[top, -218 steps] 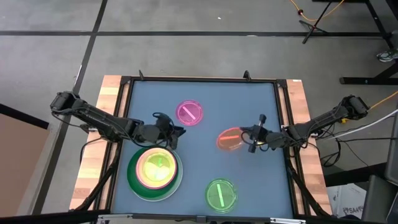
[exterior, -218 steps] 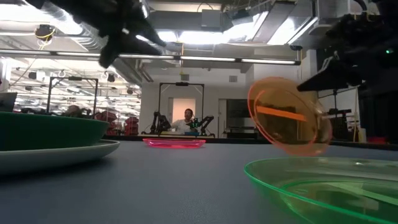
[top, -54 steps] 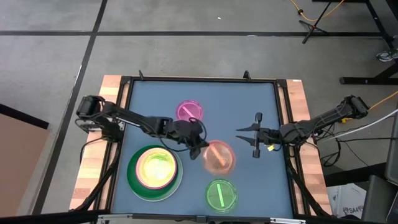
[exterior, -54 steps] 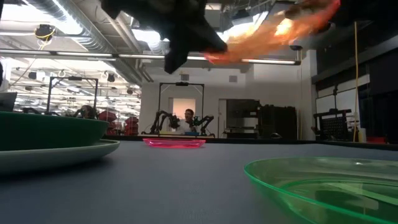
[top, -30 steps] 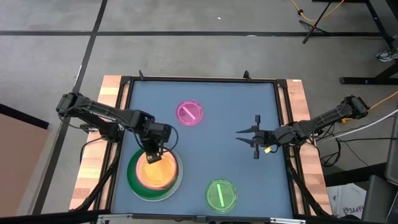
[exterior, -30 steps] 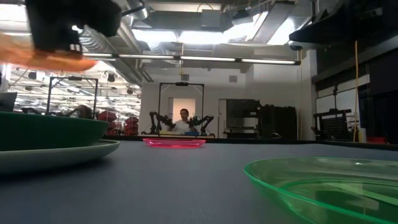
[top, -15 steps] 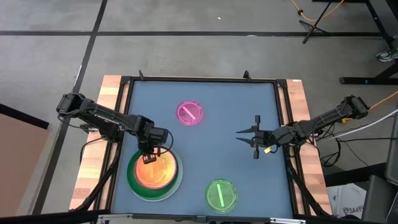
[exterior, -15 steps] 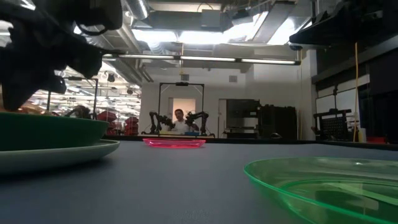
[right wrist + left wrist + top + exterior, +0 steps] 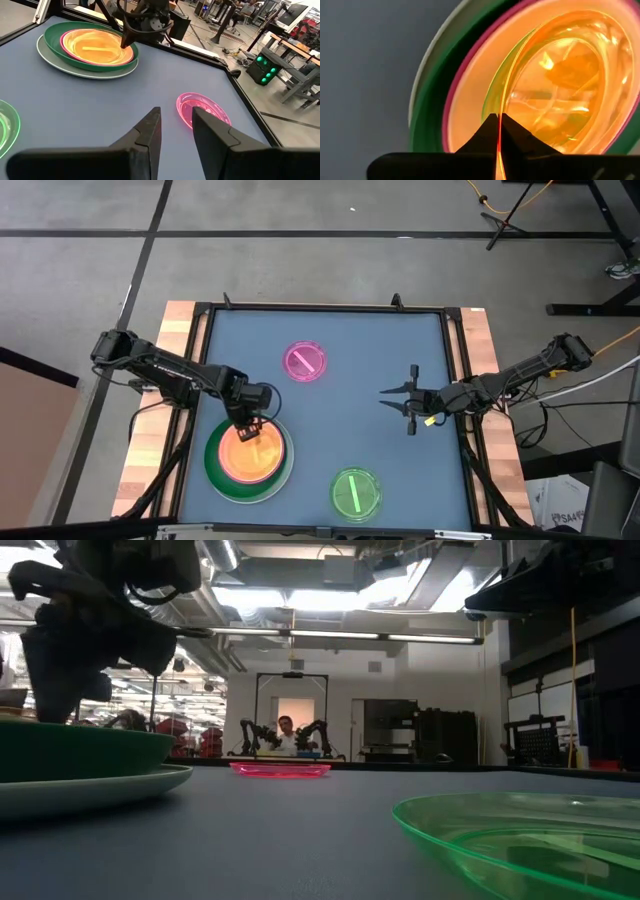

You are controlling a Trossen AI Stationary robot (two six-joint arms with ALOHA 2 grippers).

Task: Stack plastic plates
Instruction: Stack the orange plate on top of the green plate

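The left gripper [image 9: 245, 430] is pinched shut on the rim of the small translucent orange plastic plate [image 9: 246, 457], which lies in the stack of larger plates [image 9: 212, 472] at the lower left of the high view. The plate lies directly below the fingertips. The right gripper [image 9: 397, 399], jaws apart and empty, waits at centre right, nearer the small translucent green plate [image 9: 354, 494] and pink plate [image 9: 305, 362].

Robotics lab, exposed ceiling ducts [image 9: 150, 600], distant robot arms [image 9: 262, 735], equipment racks [image 9: 435, 735]
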